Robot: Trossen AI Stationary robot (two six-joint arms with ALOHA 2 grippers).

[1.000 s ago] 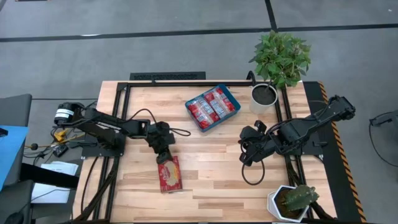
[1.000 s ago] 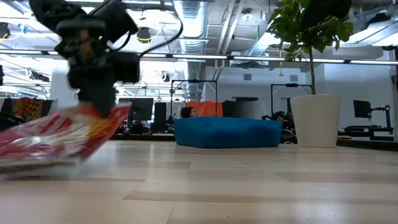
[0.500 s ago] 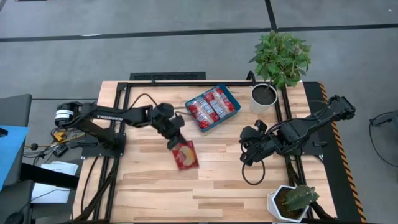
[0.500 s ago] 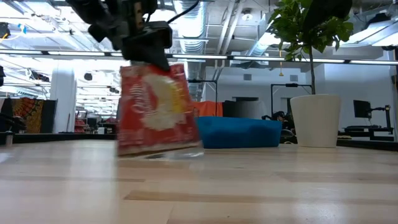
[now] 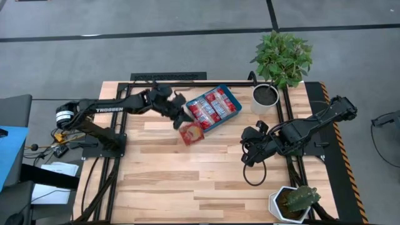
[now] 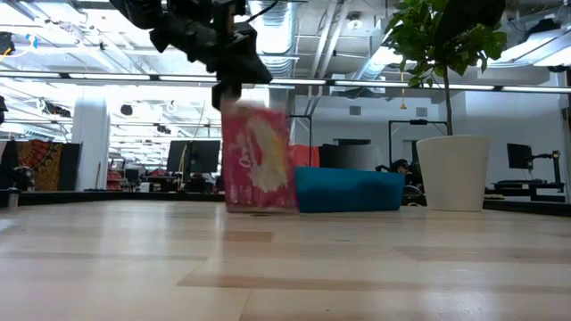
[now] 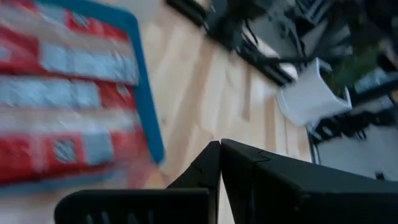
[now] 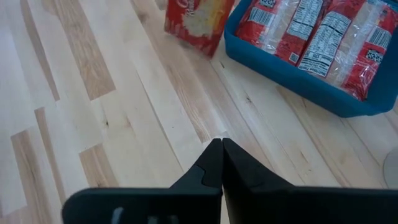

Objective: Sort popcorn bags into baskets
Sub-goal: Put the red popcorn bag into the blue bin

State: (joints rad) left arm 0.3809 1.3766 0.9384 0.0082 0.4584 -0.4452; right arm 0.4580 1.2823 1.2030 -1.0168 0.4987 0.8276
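Left gripper [image 5: 179,116] clamped on a red popcorn bag [image 5: 190,133], hung upright just beside the near-left corner of the blue basket [image 5: 234,98] of packets toward the bench's far edge; right gripper [image 5: 248,152] fully closed, empty, right of the bench's middle

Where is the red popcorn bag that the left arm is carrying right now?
The red popcorn bag hangs from the left gripper near the table's middle in the high view, just beside the near-left corner of the teal basket, not yet inside it.
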